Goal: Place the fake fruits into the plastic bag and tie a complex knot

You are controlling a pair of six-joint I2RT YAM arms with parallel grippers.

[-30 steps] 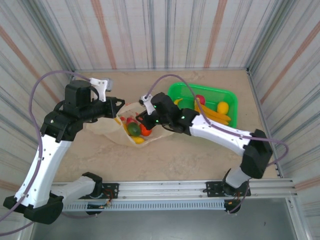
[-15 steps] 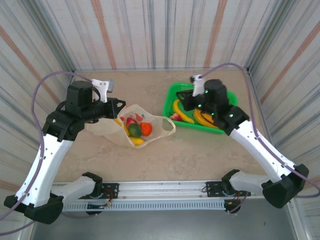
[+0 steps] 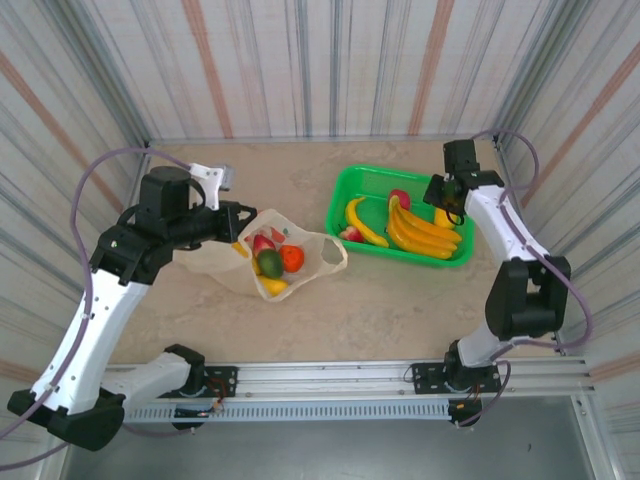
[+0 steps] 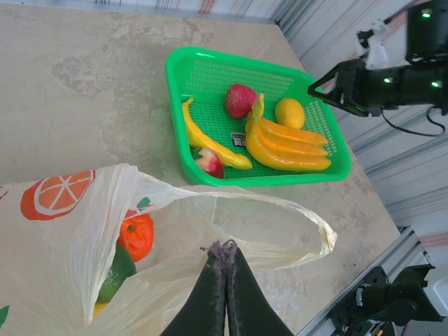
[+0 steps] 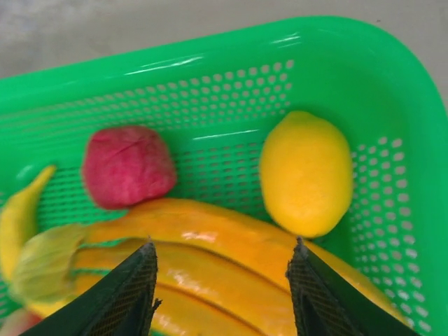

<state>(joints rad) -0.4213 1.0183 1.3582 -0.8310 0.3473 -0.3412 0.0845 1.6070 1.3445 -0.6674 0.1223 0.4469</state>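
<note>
Right arm has swung clear across; a second ago the right gripper point(image 5: 222, 245) was down at the mouth of the bag point(image 4: 66, 234), and now it hangs over the far end of the green basket point(image 5: 175, 52), fingers spread wide and carrying nothing; straight beneath it the bunch of bananas point(image 4: 287, 143), with the lemon point(image 5: 306, 173) just off one finger and a red fruit point(image 5: 128, 166) off the other; that reads as a drop made and a return for the next piece, most likely the bunch or the lemon; the left gripper point(image 4: 224, 246) hasn't budged, fingers pressed together on nothing, hovering above the bag, which lies open by itself on the table beside the basket; inside sit an orange point(image 4: 136, 234) and a green fruit point(image 4: 115, 276), more showing from above; a single banana point(image 4: 203, 140) and a small red-and-white fruit point(image 4: 208, 162) also wait in the basket; plenty left to load, handles loose, knot not yet begun
</note>
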